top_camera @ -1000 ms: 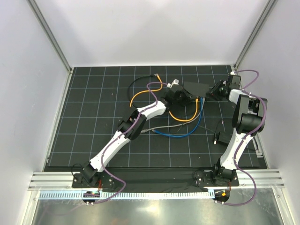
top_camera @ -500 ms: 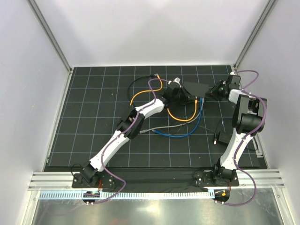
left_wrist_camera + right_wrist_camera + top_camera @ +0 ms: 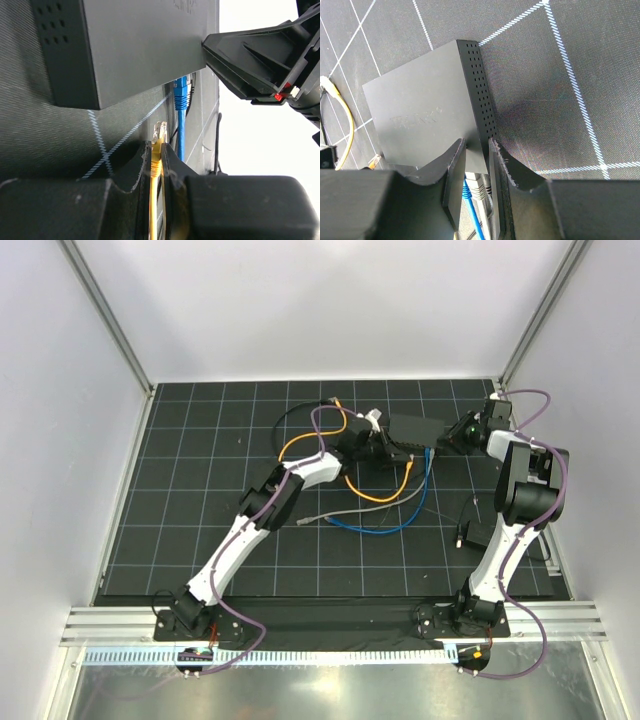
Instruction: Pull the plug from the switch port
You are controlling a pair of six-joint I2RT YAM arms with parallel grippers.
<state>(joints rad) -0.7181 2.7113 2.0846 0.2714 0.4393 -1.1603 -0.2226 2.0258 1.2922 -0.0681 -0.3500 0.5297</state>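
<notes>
the switch [image 3: 415,427] lies flat on the black gridded mat [image 3: 200,510], toward its far right, between the 2 grippers. the right gripper [image 3: 476,144] is clamped across one end of the box at the socket edge, with 1 finger on each side. the left gripper [image 3: 156,150] is pinched tight on the yellow cable [image 3: 155,167] just behind its clear plug [image 3: 160,131]. the plug sticks out past the fingertips, free of the switch and near its socket edge. a blue cable [image 3: 180,100] sits plugged into that edge, and the right wrist view shows a grey cable [image 3: 479,189] plugged in beside it. from above, loops of yellow, blue and grey cable lie on the mat just in front of the switch.
</notes>
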